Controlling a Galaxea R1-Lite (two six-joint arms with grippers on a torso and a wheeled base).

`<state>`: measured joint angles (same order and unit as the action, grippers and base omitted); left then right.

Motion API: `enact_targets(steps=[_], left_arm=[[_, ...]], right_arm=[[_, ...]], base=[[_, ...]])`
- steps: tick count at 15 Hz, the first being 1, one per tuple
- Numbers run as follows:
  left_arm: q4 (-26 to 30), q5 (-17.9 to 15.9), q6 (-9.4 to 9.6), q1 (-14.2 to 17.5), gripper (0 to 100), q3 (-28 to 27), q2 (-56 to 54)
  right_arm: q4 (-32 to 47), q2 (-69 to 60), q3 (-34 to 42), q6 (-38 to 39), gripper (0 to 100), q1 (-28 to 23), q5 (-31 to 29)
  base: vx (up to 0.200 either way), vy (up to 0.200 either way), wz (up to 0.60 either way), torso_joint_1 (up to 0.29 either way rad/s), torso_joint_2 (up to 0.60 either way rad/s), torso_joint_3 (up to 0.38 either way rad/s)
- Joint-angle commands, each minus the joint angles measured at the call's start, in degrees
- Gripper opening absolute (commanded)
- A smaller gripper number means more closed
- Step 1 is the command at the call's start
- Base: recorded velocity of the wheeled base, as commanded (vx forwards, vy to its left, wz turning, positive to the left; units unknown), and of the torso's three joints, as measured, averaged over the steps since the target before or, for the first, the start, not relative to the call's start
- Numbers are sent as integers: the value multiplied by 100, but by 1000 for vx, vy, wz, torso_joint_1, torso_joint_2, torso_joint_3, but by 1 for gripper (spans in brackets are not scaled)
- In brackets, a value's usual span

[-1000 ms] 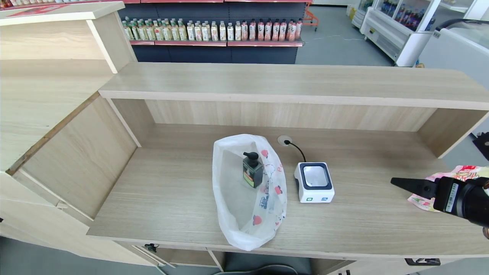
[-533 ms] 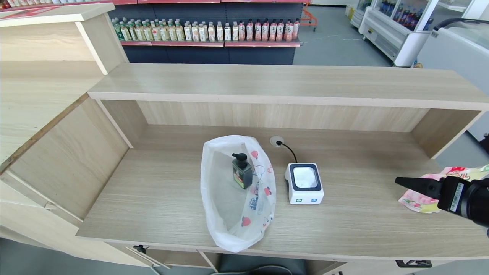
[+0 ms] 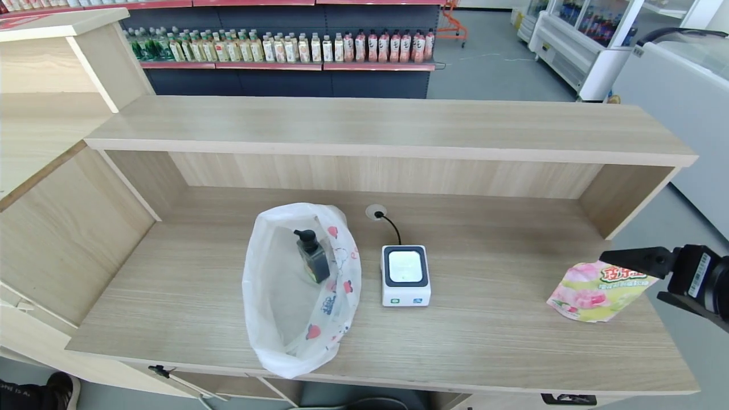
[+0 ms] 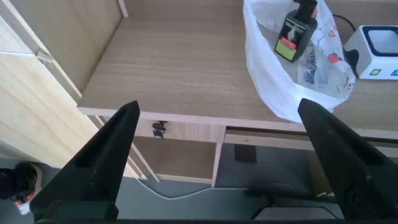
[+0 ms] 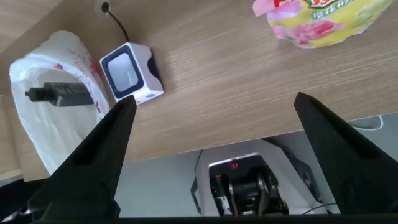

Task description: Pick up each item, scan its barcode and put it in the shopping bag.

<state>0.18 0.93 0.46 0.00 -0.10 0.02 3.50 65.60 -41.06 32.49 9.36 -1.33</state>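
Head view: a white shopping bag (image 3: 273, 319) lies open on the worktop (image 3: 501, 336), a dark pump bottle (image 3: 313, 261) inside it; a scanner (image 3: 405, 275) sits just right of the bag; a pink-green pouch (image 3: 595, 285) lies far right, near the right fingers (image 3: 632, 261). Left wrist view: the left fingers (image 4: 102, 162) are spread, off the worktop's near-left edge. Right wrist view: the right fingers are spread, apart from the pouch.

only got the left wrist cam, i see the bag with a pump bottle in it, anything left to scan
Observer: Yes, one pink and green pouch lies flat at the right end of the counter, right of the scanner.
Operator: right arm got it
Observer: No. The right gripper is beside the pouch, jaws open, nothing between them.
Operator: scanner free
Observer: Yes, nothing lies on its whole upward-facing window.
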Motion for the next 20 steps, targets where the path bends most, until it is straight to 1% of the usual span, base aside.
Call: enact_targets(steps=[1, 4, 7, 11, 13, 15, 17, 20], left_arm=[[-1, 4, -2, 0, 100, 1, -2], [-1, 4, -2, 0, 100, 1, -2], [-1, 4, -2, 0, 100, 1, -2], [-1, 4, -2, 0, 100, 1, -2], [-1, 4, 6, 0, 100, 1, -2], [-1, 4, -11, 0, 100, 1, -2], [-1, 4, -11, 0, 100, 1, -2], [-9, 4, -11, 0, 100, 1, -2]], right_arm=[[28, -12, -148, 21, 100, 4, 1], [63, -126, -174, 135, 100, 4, 1], [388, -284, -183, 355, 100, 4, 1], [608, -478, -183, 487, 100, 4, 1], [678, -504, -227, 768, 100, 4, 1], [1065, -495, -359, 1383, 100, 48, 10], [1206, -451, -394, 1875, 100, 145, 10], [1188, -346, -385, 2086, 100, 162, 1]], base=[[0, -200, 0, 2, 2, 2], [0, -200, 0, 1, 2, 4], [0, -200, 0, 6, 2, 5], [0, -200, 0, -1, 4, 6], [0, -200, 0, 5, 2, 2], [0, 0, 0, 0, 0, 0], [0, 0, 0, 0, 0, 0], [0, 0, 0, 0, 0, 0]])
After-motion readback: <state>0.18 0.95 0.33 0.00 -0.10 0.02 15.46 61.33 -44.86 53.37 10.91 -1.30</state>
